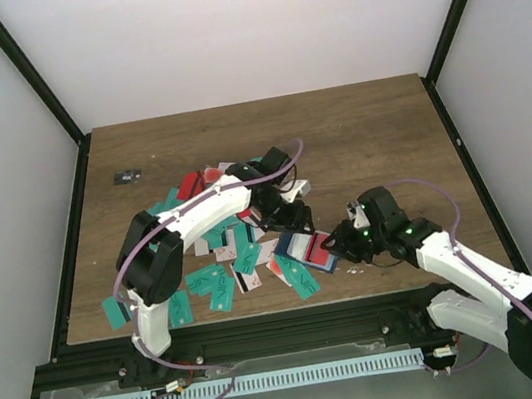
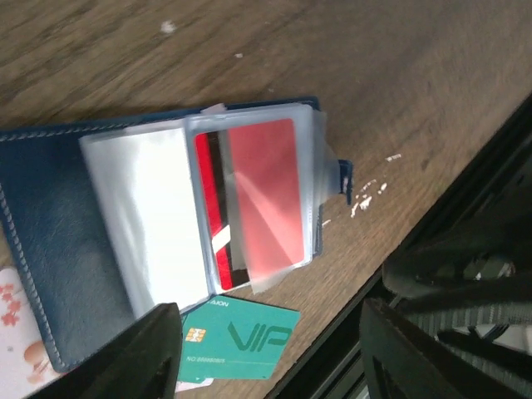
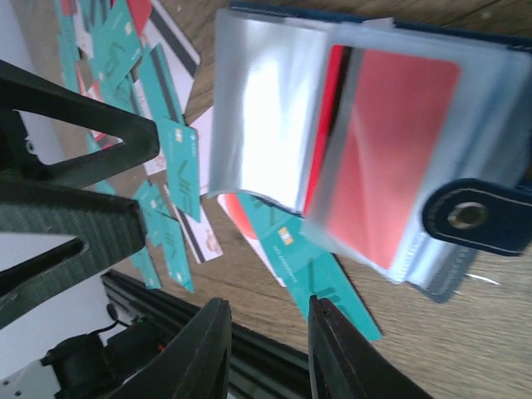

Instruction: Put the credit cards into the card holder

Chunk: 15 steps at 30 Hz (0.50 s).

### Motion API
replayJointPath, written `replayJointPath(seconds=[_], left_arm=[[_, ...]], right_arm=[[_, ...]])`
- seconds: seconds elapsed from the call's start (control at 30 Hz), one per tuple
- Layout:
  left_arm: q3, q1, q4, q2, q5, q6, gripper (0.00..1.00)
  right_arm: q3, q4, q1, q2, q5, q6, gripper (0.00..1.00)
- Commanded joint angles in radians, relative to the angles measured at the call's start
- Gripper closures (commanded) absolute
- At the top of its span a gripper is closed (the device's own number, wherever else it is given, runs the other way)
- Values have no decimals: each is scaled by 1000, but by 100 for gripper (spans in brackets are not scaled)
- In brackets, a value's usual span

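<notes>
The left gripper [image 2: 270,357] has its fingers spread wide with nothing between them, just above the card holder [image 2: 50,208]. The holder lies open on the wooden table [image 2: 399,66], a red card [image 2: 262,191] tucked in its clear sleeves [image 2: 141,216]. The right gripper [image 3: 268,341], fingers slightly apart and empty, sits beside its clasp edge. Teal credit cards [image 1: 221,286] lie scattered nearby.

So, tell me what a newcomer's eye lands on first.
The open navy card holder near the table's front edge, a red card showing through its clear sleeves. Then the mostly teal credit cards scattered across the wood to its left.
</notes>
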Motion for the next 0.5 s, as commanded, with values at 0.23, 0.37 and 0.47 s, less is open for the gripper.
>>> replayJointPath(seconds=[0.23, 0.37, 0.47], left_arm=[[-83, 10, 73, 24, 46, 89, 72], [-91, 8, 86, 53, 66, 97, 80], [-92, 6, 94, 76, 70, 102, 84]], right_arm=[[-24, 151, 28, 95, -6, 147, 72], [-39, 145, 28, 128, 16, 158, 72], [-50, 156, 28, 147, 22, 164, 72]])
